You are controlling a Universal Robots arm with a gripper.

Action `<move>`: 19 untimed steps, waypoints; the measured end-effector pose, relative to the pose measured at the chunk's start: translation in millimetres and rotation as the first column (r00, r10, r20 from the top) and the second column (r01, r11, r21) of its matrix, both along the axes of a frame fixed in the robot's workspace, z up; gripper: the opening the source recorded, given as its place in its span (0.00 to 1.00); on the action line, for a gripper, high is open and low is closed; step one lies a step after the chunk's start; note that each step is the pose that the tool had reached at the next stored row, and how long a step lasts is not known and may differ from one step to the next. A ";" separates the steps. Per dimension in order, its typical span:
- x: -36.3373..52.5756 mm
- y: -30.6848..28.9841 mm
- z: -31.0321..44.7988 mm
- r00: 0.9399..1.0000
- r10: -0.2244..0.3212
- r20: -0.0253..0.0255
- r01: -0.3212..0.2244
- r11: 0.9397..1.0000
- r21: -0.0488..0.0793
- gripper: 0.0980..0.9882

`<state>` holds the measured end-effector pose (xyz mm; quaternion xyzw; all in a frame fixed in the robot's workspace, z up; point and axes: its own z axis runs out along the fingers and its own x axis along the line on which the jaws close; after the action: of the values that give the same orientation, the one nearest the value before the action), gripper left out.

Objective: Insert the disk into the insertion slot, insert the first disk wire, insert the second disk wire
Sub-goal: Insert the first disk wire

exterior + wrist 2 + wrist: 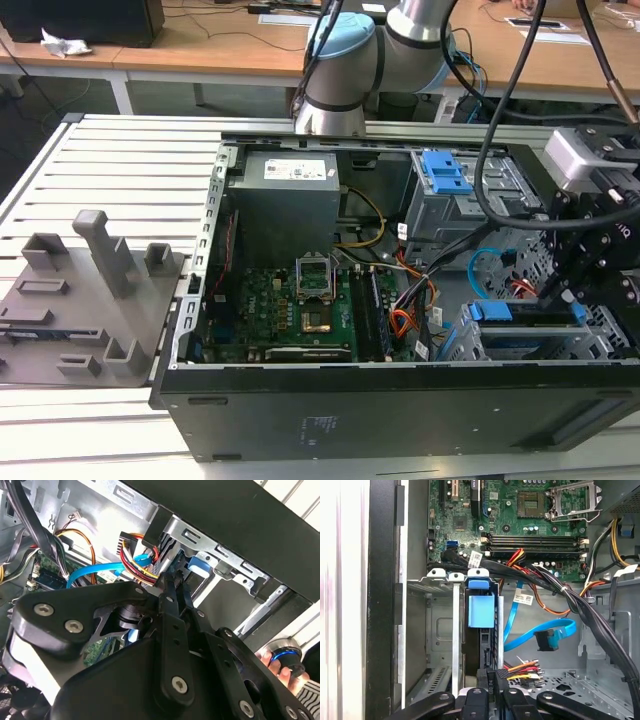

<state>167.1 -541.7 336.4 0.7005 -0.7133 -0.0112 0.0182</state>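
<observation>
While the disk [481, 611] sits in the insertion slot [442, 630] at the computer case's [350, 410] corner, exterior view's right | gripper [492, 677] clenched on first disk wire [522, 667] plug at disk's end | second disk wire [520, 642] loose beside the slot.

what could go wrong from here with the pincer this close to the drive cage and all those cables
1. The pincer sits right by the red, yellow and black wire bundle beside the disk; it could snag them.
2. The second disk wire lies in a loose loop with its dark plug free; a nudge might push it aside.
3. The arm's black cables hang over the open case and may catch.
</observation>
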 end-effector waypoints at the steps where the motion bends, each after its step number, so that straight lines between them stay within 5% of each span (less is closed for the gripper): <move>1: -0.1 -0.3 -0.5 1.000 0.000 0.000 0.000 1.000 0.000 0.09; 14: -0.2 -0.6 -0.9 1.000 0.000 0.000 0.000 1.000 0.000 0.18; 19: -0.2 -0.5 17.7 1.000 0.000 0.000 0.000 1.000 0.000 0.18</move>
<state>166.9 -542.2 354.2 0.7004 -0.7134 -0.0112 0.0183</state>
